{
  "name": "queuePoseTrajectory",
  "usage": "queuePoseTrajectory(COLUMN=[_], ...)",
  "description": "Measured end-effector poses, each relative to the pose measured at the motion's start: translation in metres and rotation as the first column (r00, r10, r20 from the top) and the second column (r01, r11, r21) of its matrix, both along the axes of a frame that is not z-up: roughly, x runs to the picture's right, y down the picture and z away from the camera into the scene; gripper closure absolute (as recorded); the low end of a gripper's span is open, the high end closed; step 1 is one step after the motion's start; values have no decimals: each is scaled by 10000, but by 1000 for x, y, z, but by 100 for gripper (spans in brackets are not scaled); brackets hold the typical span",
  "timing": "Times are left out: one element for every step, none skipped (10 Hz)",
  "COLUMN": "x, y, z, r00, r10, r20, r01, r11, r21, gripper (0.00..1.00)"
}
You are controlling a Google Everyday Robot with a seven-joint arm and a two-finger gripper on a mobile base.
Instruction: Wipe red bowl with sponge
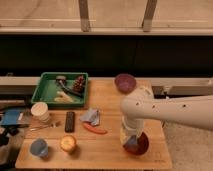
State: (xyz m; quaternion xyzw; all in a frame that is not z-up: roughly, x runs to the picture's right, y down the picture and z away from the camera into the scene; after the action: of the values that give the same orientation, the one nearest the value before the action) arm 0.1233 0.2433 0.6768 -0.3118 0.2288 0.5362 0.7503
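The red bowl (pixel 140 146) sits on the wooden table (pixel 107 150) near its front right corner, partly hidden by my arm. My gripper (pixel 131 140) points down above the bowl's left part. A bluish sponge (pixel 132 142) shows at its tip, held above the bowl. The white arm reaches in from the right and covers the bowl's back rim.
A purple bowl (pixel 125 81) stands at the back right. A green tray (pixel 64 89) with items is at the back left. A blue cloth (pixel 91 116), orange carrot-like item (pixel 95 129), black remote (pixel 70 121), stacked white cups (pixel 40 112), blue cup (pixel 38 148) and orange item (pixel 68 144) lie left.
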Motion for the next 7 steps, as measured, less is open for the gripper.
queuePoseTrajectory(x=[0, 7, 20, 32, 50, 63, 72], y=[7, 15, 22, 27, 29, 25, 16], z=[-3, -5, -8, -8, -8, -6, -1], r00=[10000, 9997, 9983, 9956, 9899, 9856, 9821], r10=[52, 176, 358, 569, 854, 981, 1023], r20=[-14, -171, -458, -747, -1132, -1376, -1582], r01=[-52, -178, -367, -587, -884, -1008, -1044], r11=[10000, 9998, 9991, 9980, 9959, 9948, 9945], r21=[-43, -118, -192, -225, -209, -131, -48], gripper=[100, 100, 100, 100, 100, 100, 100])
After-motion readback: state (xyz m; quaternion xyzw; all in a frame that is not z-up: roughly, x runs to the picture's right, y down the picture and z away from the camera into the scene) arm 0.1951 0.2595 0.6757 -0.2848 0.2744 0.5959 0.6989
